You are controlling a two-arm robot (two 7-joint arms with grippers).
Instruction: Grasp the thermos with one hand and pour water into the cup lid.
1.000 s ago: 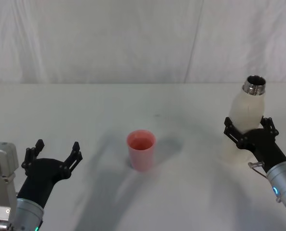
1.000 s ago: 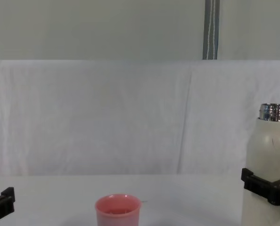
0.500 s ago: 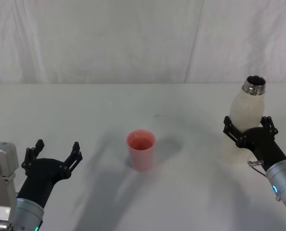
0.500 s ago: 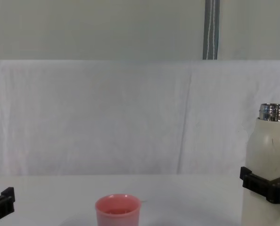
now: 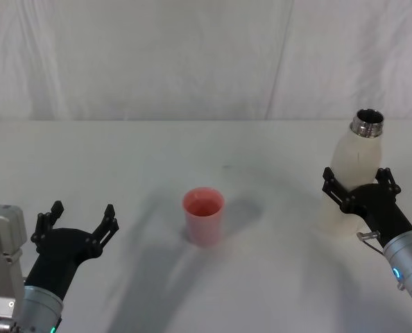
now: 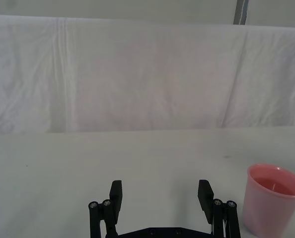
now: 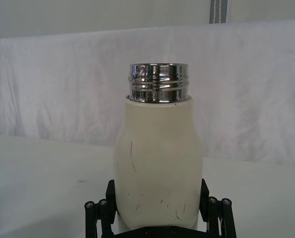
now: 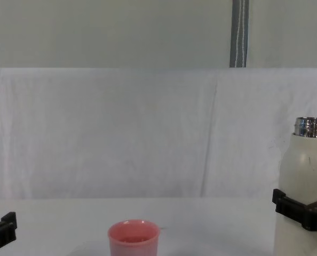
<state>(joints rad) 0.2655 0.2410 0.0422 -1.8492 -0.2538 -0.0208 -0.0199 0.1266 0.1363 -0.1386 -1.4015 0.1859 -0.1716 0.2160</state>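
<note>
A white table (image 5: 123, 166) stretches wide and mostly bare. Two things stand on it as obstacles. A small pink cup lid (image 5: 204, 216) stands upright near the middle. A tall cream thermos (image 5: 354, 173) stands upright at the robot's right, well apart from the cup, with open tabletop between them. The right gripper (image 5: 359, 184) sits around the thermos body, fingers on both sides. The left gripper (image 5: 80, 223), fingers spread, hangs at the robot's left with bare table ahead and the cup off to its right. A white cloth backdrop (image 5: 192, 55) closes the far edge.
</note>
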